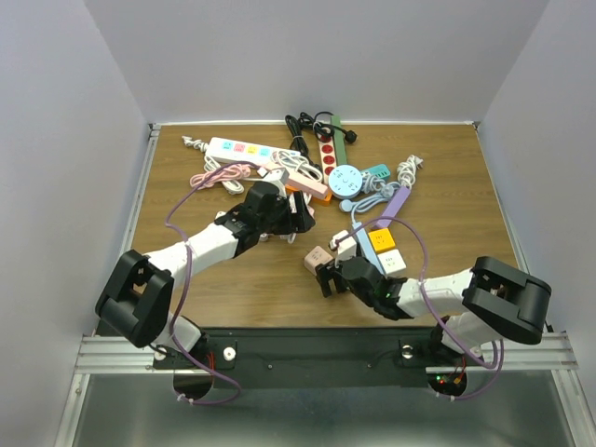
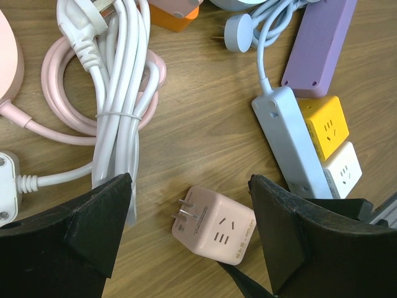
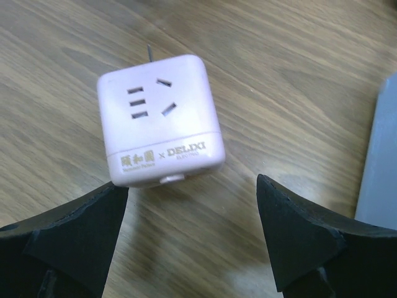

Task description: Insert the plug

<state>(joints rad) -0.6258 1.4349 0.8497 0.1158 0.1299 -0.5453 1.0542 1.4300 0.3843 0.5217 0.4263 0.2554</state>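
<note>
A: Where's the pink cube adapter [image 3: 160, 118]?
B: Lying loose on the table's near side, just beyond the right gripper [image 3: 189, 189], whose jaws stand apart and empty. The left gripper [image 2: 190, 180] hovers above, jaws apart too.
A: The risk?
B: An off-centre pinch could spin the cube, so its prongs [image 2: 185, 208] miss the white-corded socket to its left.

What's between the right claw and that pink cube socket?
Just bare wooden tabletop, in the right wrist view, between the open right claw and the pink cube socket.
</note>
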